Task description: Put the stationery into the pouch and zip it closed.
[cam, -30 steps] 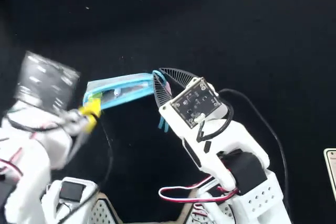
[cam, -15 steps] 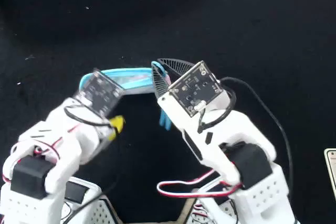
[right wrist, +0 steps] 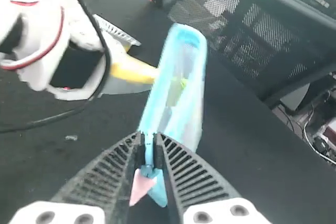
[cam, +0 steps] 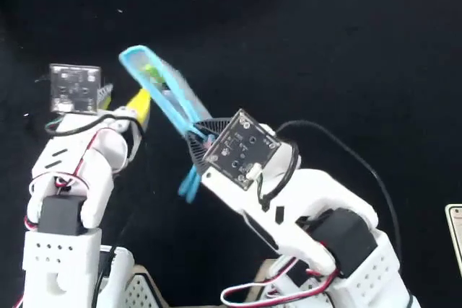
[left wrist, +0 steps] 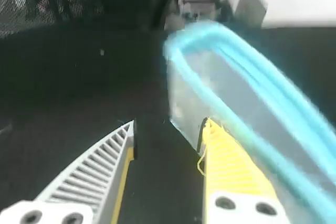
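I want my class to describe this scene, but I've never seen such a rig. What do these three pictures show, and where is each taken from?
The left arm and the right arm are small white robots side by side at a black table. One picture looks down on both from a fixed camera. The other two come from a camera on each arm's wrist, looking along its grasping tool. The right tool is shut on one end of a clear, blue-rimmed pouch, with a pink and blue zip pull in its grip. The pouch sticks out from it toward the left arm. Inside is something green. The left tool is open with nothing in it; its yellow finger is close beside the pouch.
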